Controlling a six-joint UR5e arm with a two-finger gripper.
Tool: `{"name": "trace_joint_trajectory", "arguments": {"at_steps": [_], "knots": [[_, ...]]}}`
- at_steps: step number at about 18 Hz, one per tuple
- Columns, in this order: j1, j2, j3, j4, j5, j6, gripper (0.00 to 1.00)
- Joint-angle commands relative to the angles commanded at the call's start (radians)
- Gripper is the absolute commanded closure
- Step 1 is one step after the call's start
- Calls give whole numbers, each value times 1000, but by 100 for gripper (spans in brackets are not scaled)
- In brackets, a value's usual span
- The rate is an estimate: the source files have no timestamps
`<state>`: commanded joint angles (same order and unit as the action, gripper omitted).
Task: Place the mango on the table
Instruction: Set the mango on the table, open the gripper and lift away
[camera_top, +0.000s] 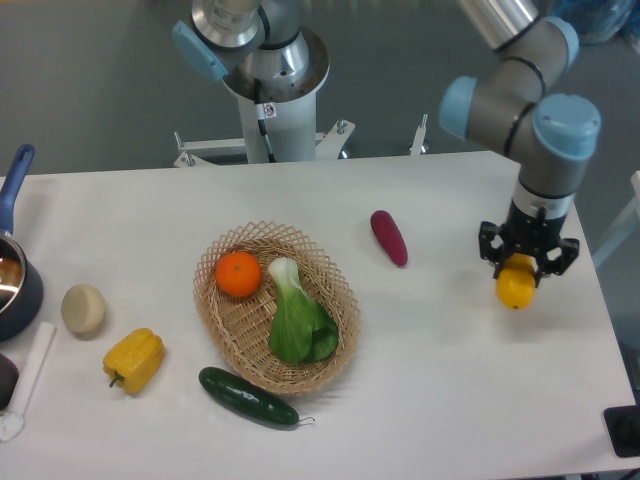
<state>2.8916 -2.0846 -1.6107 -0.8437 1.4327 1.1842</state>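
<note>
The mango (516, 286), yellow-orange and oval, sits between the black fingers of my gripper (524, 270), which is shut on it from above. It hangs low over the right side of the white table (450, 380); it does not touch the tabletop. The arm's grey and blue wrist rises straight above it.
A wicker basket (339, 330) at the centre holds an orange (238, 274) and a bok choy (296, 318). A purple eggplant (389, 237) lies left of the gripper. A cucumber (247, 396), yellow bell pepper (133, 360), potato (83, 308) and blue pot (12, 270) are on the left. The table's right edge is near.
</note>
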Motion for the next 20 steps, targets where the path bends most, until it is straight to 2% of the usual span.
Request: {"name": "trace_joint_trajectory", "arguments": {"at_steps": [2, 4, 7, 10, 12, 13, 15, 18, 19, 20], "knots": [[-3, -17, 0, 0, 0, 0, 58], [-5, -23, -5, 2, 0, 0, 54], [-8, -34, -5, 3, 0, 0, 53], [-8, -35, -2, 3, 0, 0, 47], [-9, -35, -3, 6, 2, 3, 28], [-9, -35, -5, 6, 2, 5, 23], [-15, -35, -5, 6, 2, 5, 20], [-15, -32, 9, 6, 2, 6, 0], [-15, -20, 11, 6, 2, 6, 0], [-17, 33, 41, 6, 2, 6, 0]]}}
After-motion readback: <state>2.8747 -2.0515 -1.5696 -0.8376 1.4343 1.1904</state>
